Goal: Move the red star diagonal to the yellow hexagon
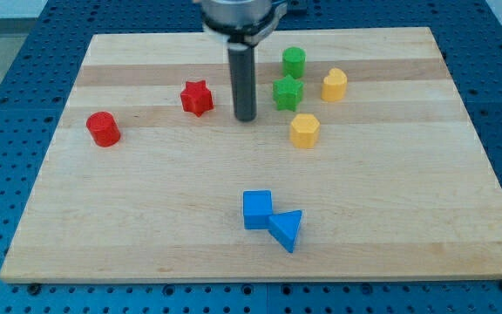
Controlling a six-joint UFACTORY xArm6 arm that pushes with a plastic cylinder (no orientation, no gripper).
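Note:
The red star lies on the wooden board in the upper left-middle. The yellow hexagon lies to its right and slightly lower, near the middle. My tip rests on the board between them, just right of the red star and left of the green star. The tip touches no block.
A red cylinder sits at the view's left. A green cylinder and a second yellow block sit near the top right of centre. A blue cube and a blue triangle touch near the bottom. The board's bottom edge borders a blue pegboard.

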